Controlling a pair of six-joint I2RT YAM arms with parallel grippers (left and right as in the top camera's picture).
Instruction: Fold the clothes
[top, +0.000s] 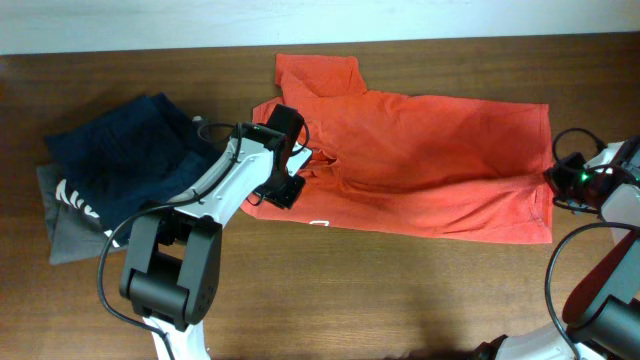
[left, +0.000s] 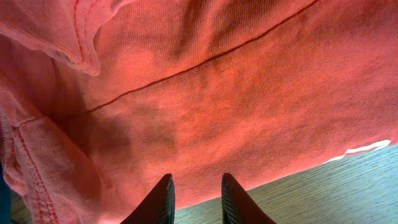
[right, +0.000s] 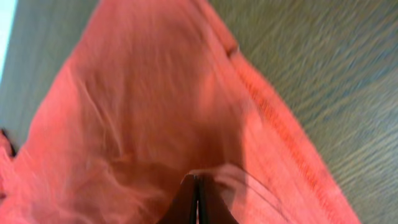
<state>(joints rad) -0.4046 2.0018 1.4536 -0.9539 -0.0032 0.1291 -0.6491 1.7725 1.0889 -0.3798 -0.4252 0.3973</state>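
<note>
Right jaws pinch the edge of the shirt (right: 155, 112) tight. Left jaws are spread over its other end. It lies spread on the table (top: 400, 290). One-sided pulling could drag and bunch it.

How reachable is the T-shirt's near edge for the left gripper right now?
Probably yes. The left gripper is open and empty, right over the T-shirt where its edge meets bare table; nothing covers it. The right gripper is shut on the opposite hem, well clear.
</note>
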